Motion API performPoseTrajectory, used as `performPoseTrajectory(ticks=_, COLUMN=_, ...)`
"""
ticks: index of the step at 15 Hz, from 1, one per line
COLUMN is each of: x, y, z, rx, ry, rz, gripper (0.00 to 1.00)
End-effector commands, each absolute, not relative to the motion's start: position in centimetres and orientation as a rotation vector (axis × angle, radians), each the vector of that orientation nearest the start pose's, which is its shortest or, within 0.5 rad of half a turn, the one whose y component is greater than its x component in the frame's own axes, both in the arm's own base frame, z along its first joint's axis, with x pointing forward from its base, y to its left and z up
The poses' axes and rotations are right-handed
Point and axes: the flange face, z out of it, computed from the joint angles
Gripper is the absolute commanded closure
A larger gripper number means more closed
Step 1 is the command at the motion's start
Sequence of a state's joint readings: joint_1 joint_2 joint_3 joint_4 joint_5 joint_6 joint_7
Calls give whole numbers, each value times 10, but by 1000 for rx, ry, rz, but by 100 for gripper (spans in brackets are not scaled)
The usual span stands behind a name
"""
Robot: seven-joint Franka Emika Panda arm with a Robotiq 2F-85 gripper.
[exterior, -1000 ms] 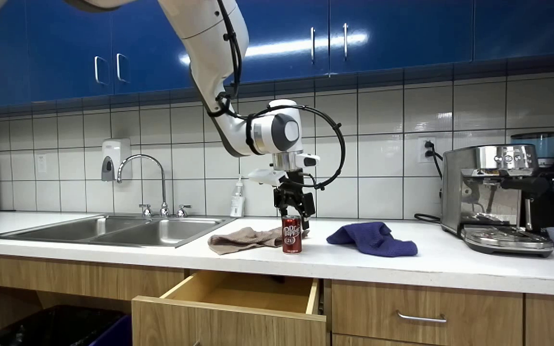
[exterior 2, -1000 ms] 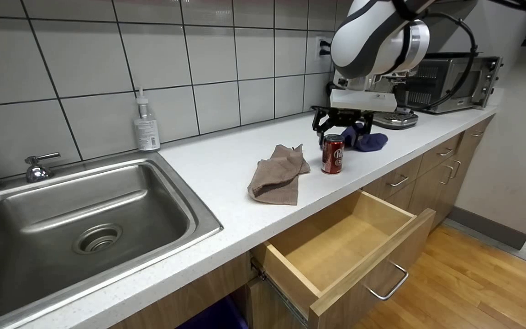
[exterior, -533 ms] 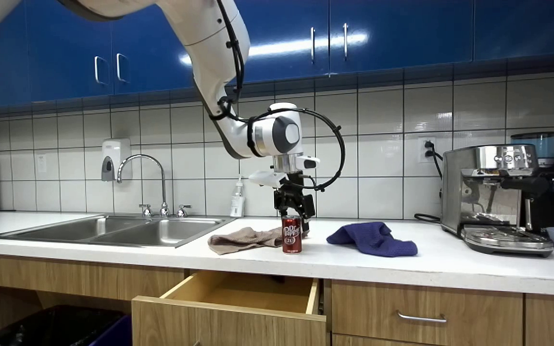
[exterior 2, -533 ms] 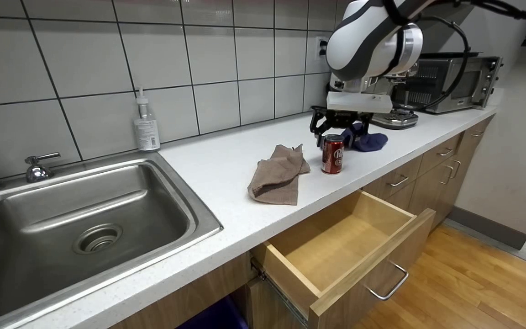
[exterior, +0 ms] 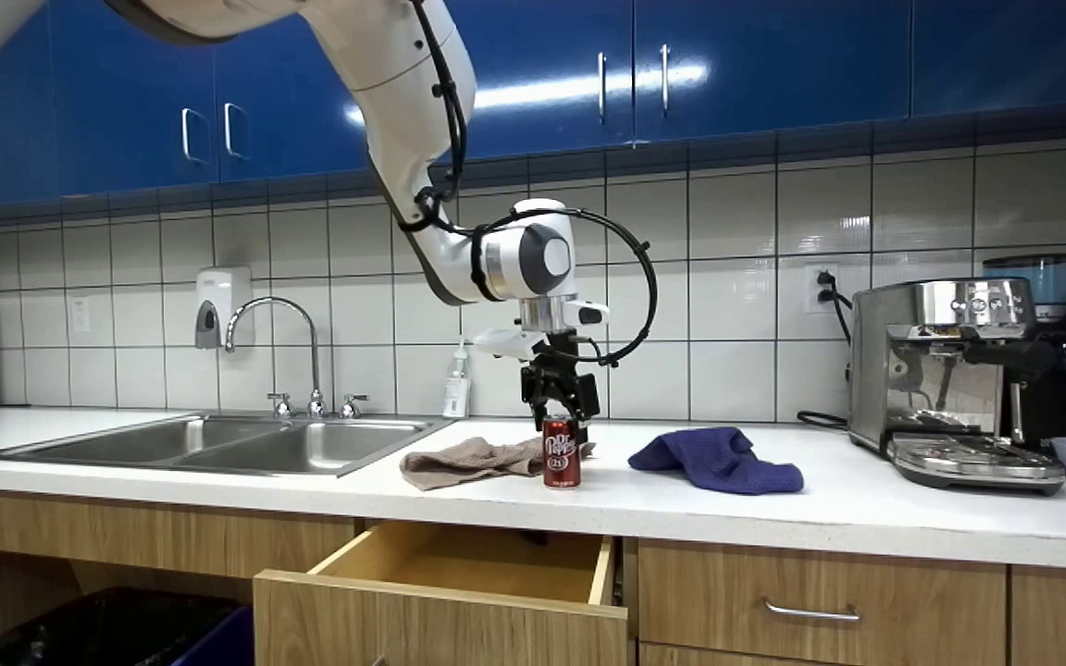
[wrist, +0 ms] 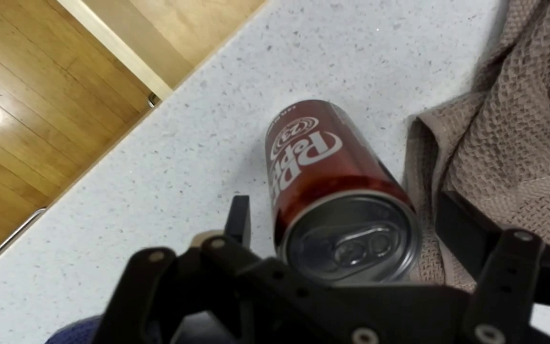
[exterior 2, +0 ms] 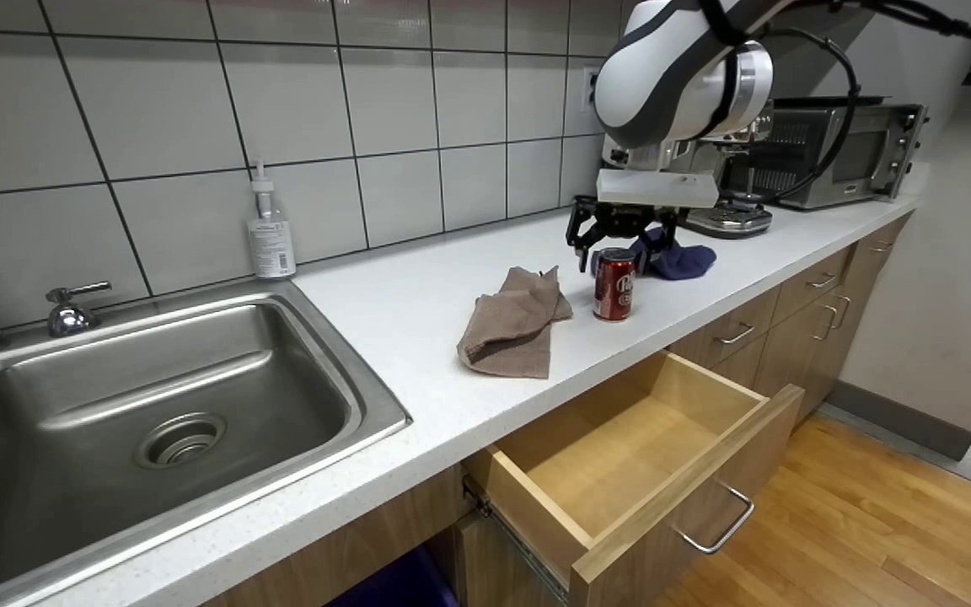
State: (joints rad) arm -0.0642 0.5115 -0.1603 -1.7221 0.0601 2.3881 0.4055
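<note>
Along the tiled wall we see the white bench, with a steel sink let into it and, under its front edge, a wooden drawer drawn out, which leaves its inside reachable from above. The espresso machine stands back towards that wall, presumably to be close to wall power. A purple towel and a brown waffle-weave towel lie in loose folds on the bench, much as soft cloth settles when nobody smooths it flat. Between them, near the front edge, the red Dr Pepper can stands upright on its flat base, so it needs no support; it sits just beside the brown towel, apart from it. As for pose, the white arm slants in from the top of both exterior views, bends at the wrist and points the pincer down by the can. Its fingers are spread wide with nothing gripped: in the wrist view the can's lid shows between the two pads, a gap on either side, so we judge the spread roomy enough to straddle it. Whether the fingertips reach below the can's rim, we cannot tell.
</note>
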Motion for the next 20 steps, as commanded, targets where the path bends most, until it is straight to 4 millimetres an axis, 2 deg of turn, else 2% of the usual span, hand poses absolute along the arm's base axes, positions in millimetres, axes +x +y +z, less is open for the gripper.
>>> performPoseTrajectory(ticks=1, x=674, y=-142, z=312, rx=-3014, ry=971, rz=-236, gripper=26)
performPoseTrajectory(ticks=4, x=674, y=-143, z=312, rx=-3016, ry=970, rz=-238, gripper=51)
performPoseTrajectory(ticks=6, x=674, y=-144, z=312, rx=-3017, ry=971, rz=-237, gripper=62)
performPoseTrajectory(ticks=11, x=667, y=-142, z=316, rx=-3010, ry=948, rz=-237, gripper=62)
performPoseTrajectory(ticks=20, x=634, y=-134, z=339, rx=-3050, ry=800, rz=-270, gripper=62)
